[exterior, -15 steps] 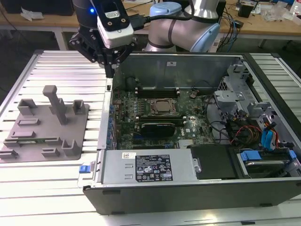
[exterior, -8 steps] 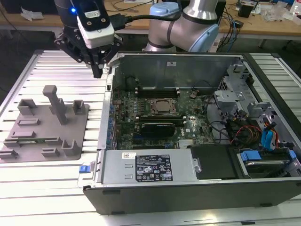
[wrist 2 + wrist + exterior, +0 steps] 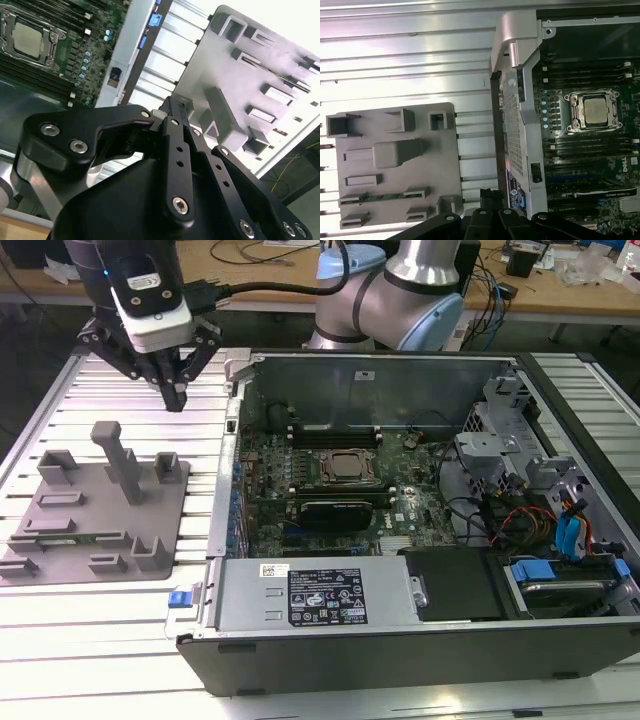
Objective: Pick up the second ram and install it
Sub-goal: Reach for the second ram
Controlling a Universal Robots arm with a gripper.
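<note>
A robotics lab or electronics workshop: a robot arm stands behind a slotted aluminium bench carrying an open computer case and a grey parts fixture, with cable-strewn wooden desks beyond.

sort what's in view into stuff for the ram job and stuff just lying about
For the job: gripper, green ram stick in the gray tray, motherboard.
Just there: black expansion card, power supply, bench cables.
</note>
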